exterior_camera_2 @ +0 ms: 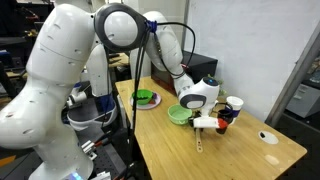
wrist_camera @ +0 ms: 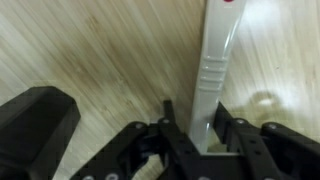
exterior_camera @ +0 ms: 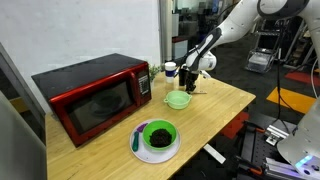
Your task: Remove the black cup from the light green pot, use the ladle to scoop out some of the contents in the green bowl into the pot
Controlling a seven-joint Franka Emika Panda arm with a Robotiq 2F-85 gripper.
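Note:
In the wrist view the pale ladle (wrist_camera: 215, 55) lies on the wooden table, and its handle runs between the fingers of my gripper (wrist_camera: 198, 106), which are closing on it from both sides. In both exterior views the gripper (exterior_camera: 190, 86) (exterior_camera_2: 203, 123) reaches down to the table just beside the light green pot (exterior_camera: 178, 99) (exterior_camera_2: 180, 114). The ladle (exterior_camera_2: 200, 138) pokes out below the gripper. The black cup (exterior_camera_2: 225, 115) stands on the table beyond the gripper, outside the pot. The green bowl (exterior_camera: 158, 133) (exterior_camera_2: 145, 97) with dark contents sits on a white plate (exterior_camera: 152, 154).
A red microwave (exterior_camera: 92, 95) stands along the back of the table. A white cup with a dark blue band (exterior_camera_2: 234, 103) stands close to the black cup. A black shape (wrist_camera: 35, 125) sits low at the left of the wrist view. The table edge (exterior_camera: 225, 125) is near.

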